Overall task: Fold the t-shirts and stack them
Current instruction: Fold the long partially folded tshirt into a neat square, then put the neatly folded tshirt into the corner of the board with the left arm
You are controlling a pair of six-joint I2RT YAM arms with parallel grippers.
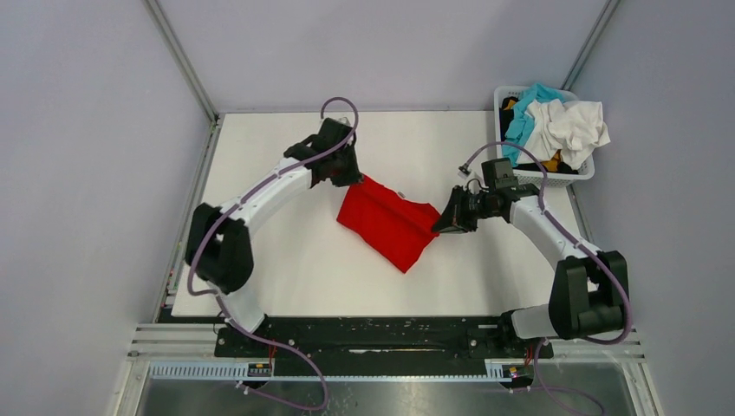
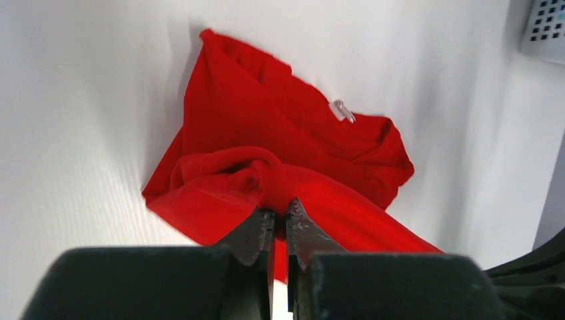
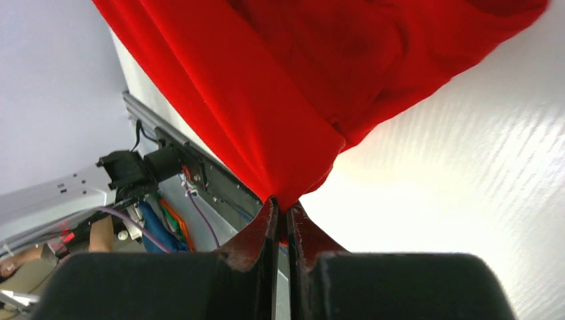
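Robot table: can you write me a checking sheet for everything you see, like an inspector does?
Surface: white table, bare around the shirt.
Job's things: red t-shirt in the middle, partly folded, not yet flat; white t-shirt and teal-blue t-shirt heaped in the white basket at the far right corner.
Clutter: nothing seen.
Grippers: left gripper shut on the red t-shirt's cloth; right gripper shut on its opposite edge.
Cables: purple cable looping above the left gripper, another behind the right gripper.
Surroundings: pale grey walls; metal rail at the near edge.
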